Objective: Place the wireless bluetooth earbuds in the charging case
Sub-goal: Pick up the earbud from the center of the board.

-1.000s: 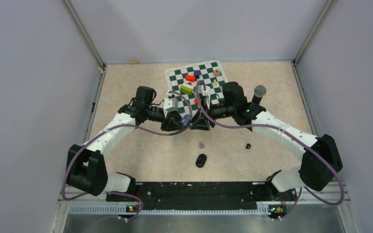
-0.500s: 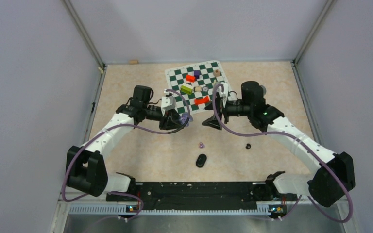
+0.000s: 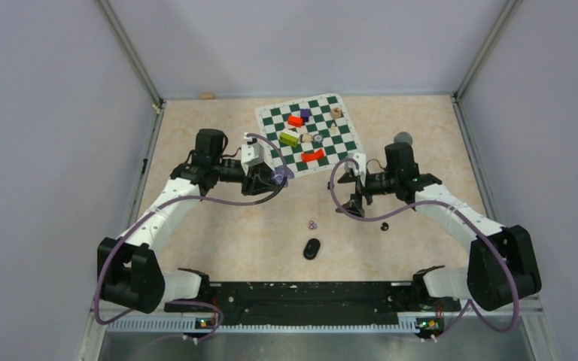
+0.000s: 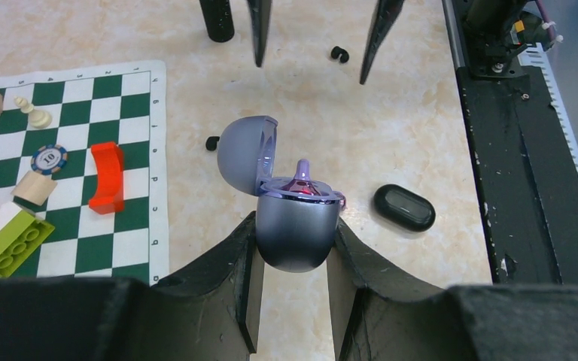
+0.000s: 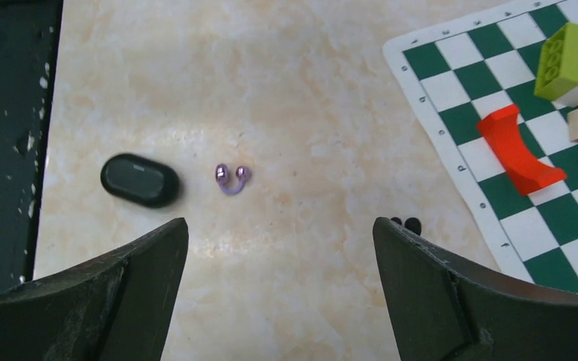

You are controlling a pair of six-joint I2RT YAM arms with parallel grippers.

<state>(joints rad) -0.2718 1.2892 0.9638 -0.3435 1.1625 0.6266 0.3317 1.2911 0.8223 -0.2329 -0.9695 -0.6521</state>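
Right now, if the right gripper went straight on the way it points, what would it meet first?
Probably the bare tabletop: the open right gripper tilts down toward it. The pale purple earbud lies just beside that line and might be touched first; depth is unclear.

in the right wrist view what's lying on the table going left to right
black charging case → pale purple earbud → black earbud → red arch block

We are in a robotics lab cell: plain grey panels (image 3: 53, 150) on aluminium posts (image 3: 129, 51) wall in a marble-patterned tabletop (image 3: 226, 226) on three sides of the left claw (image 3: 277, 177), and a black mounting rail (image 3: 301, 292) closes the fourth.
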